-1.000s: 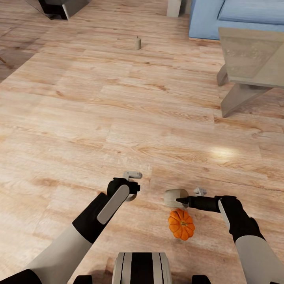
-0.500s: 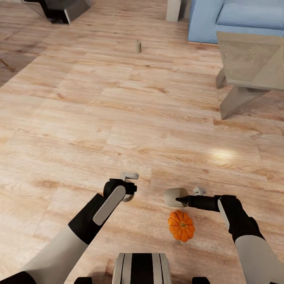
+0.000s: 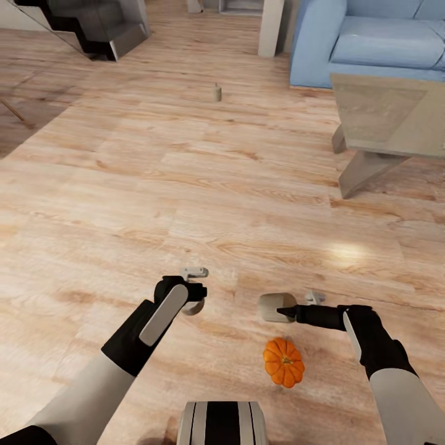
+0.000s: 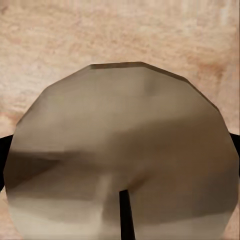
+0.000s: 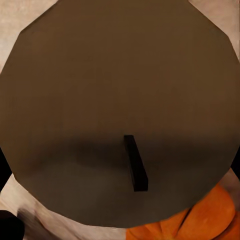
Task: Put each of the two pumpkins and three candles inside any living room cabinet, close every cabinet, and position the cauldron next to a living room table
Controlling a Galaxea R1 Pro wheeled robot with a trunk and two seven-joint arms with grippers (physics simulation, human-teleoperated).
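Candles are the things in hand at this moment: the left hand [image 3: 193, 289] pinches one grey-beige candle [image 3: 193, 306], whose round top with its thin dark wick shows close up in the left wrist view [image 4: 125, 150], with the black fingers [image 4: 4, 150] pressing against its sides. The right hand [image 3: 295, 306] pinches a second candle [image 3: 272, 307], held sideways with its flat end toward the left arm; in the right wrist view its wick-bearing top [image 5: 120, 110] looks dark and shadowed.

Just beside that second candle, nearer the robot's base, one small orange pumpkin [image 3: 283, 362] sits on the wooden floor [image 3: 185, 204], stem up. A slice of its ribbed orange skin [image 5: 200, 220] shows past the candle's edge in the right wrist view.

A third candle [image 3: 216, 93] stands upright on the floor, well apart from the pumpkin, far ahead of the robot. To the right of that far candle, the low surface with a pale-grey top [image 3: 383, 114] stands on its angled grey legs, and just behind it is a blue sofa [image 3: 371, 37]. To the far candle's left, at the floor's far edge, is a dark stepped structure [image 3: 93, 25] that looks like stairs.
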